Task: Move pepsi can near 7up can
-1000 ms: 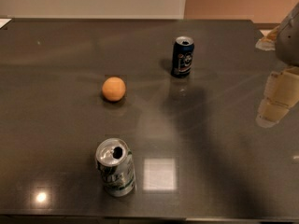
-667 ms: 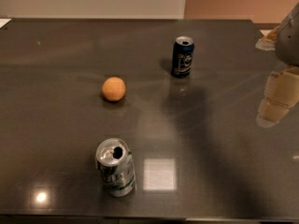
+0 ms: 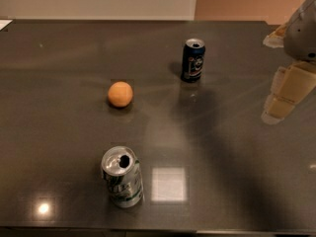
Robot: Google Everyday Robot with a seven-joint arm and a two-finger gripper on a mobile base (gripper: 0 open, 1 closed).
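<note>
The pepsi can (image 3: 193, 59), dark navy with a round logo and a silver top, stands upright on the far middle-right of the dark table (image 3: 237, 172). The 7up can (image 3: 122, 177), silver and green with an opened top, stands upright near the front edge, left of the middle. The gripper (image 3: 285, 98) hangs at the right edge of the view, to the right of the pepsi can and apart from it, above the table. It touches neither can.
An orange (image 3: 120, 94) lies on the table between the two cans, left of the pepsi can. A bright light reflection (image 3: 169, 183) shows on the table right of the 7up can. A pale wall runs behind the table's far edge.
</note>
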